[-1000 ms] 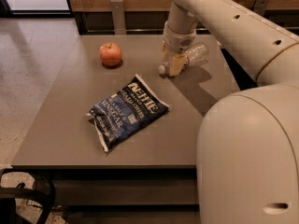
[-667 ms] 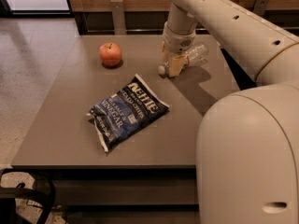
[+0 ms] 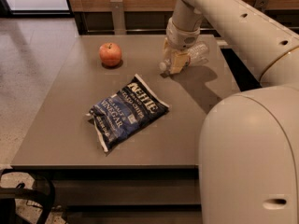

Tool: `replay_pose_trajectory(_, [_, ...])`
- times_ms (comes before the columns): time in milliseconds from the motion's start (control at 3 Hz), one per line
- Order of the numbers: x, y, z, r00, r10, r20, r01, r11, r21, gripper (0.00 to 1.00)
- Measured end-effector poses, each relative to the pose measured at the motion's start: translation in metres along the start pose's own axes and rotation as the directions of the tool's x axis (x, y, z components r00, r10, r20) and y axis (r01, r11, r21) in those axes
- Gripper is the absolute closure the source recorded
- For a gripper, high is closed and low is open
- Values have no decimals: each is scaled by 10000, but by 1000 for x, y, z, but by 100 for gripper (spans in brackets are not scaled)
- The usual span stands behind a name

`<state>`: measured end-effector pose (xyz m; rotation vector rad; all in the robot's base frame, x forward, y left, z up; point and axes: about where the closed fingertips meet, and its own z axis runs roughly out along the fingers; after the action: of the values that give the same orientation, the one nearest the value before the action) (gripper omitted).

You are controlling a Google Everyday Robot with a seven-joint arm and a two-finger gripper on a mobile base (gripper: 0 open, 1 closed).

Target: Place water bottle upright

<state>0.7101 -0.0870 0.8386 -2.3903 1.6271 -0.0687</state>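
The arm [image 3: 224, 17] reaches down to the right of the apple [image 3: 110, 54]. The gripper [image 3: 176, 62] has its jaws clamped around the water bottle [image 3: 198, 52], which lies sideways on the desk [image 3: 70, 125].

The tool [image 3: 175, 63], far across the table [image 3: 65, 125], half hides the water bottle [image 3: 200, 52]; the arm [image 3: 243, 22] is cropped above.

Cream pincer [image 3: 176, 65] at clear water bottle [image 3: 198, 52], red apple [image 3: 110, 54], navy chip bag [image 3: 127, 112], grey table [image 3: 65, 125].

The chip bag [image 3: 125, 112] carries "KETTLE" in white letters, with "VINEGAR" in white below (smaller print is unreadable). Nothing can be read on the bottle [image 3: 199, 53], which lies at the gripper [image 3: 175, 63] on the far side of the table [image 3: 60, 129].
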Motion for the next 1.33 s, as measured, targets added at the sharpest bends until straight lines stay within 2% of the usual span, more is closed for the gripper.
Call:
replay_pose_trajectory(333, [7, -3, -28, 9961, 222, 858, -272, 9979, 581, 100])
replay_pose_trajectory(667, [16, -3, -61, 9883, 641, 1385, -800, 9905, 1122, 100])
replay_pose_trajectory(1333, [36, 5, -140, 9773, 1389, 1600, -1707, 9636, 2058, 100])
